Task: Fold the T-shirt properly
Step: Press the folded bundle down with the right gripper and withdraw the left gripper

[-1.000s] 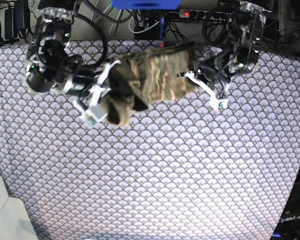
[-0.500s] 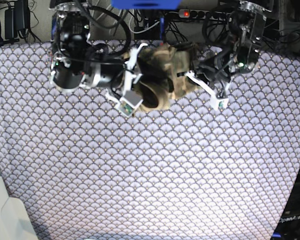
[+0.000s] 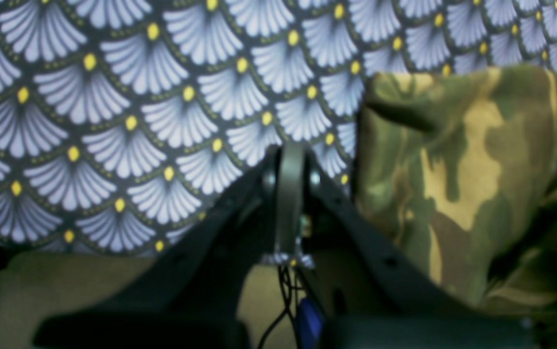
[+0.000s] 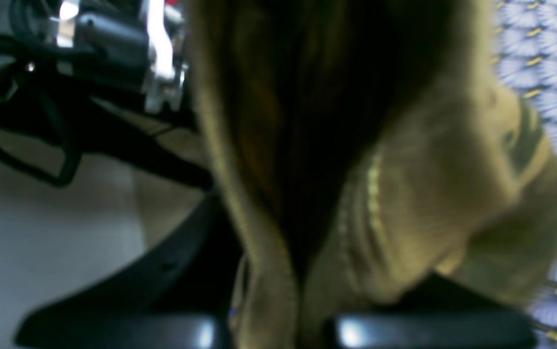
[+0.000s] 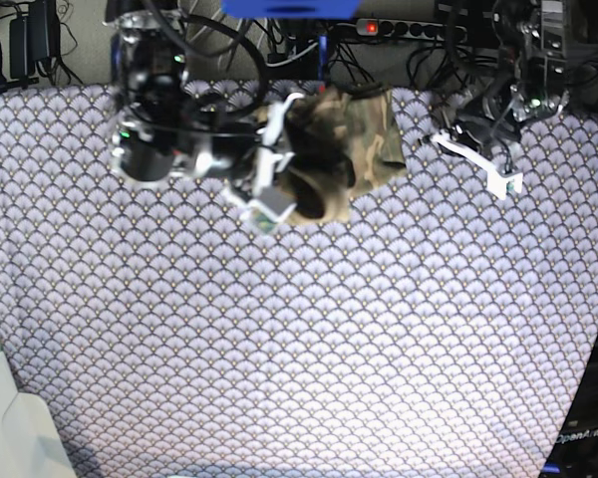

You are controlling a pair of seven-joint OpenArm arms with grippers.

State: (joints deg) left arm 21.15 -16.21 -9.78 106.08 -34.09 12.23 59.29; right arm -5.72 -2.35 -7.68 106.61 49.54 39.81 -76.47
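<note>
Since the earlier frames our right gripper [image 5: 269, 199] has carried its handful of the T-shirt [image 5: 354, 129] across toward the middle of the far edge, and our left gripper [image 5: 498, 179] has stayed shut and moved away to the side. We now see the left one apart from the cloth, above the patterned tablecloth [image 5: 299, 349], its jaws pressed together on nothing. The right one is nearly closed and pinches a thick bunch of shirt fabric, which fills the right wrist view. The shirt sits at the far edge of the table, doubled over itself into a compact bundle, with a lumpy roll hanging beside the right gripper. We judge the folding well along but untidy: that held part is not yet laid flat, and the edges look uneven, so releasing and smoothing remain.
</note>
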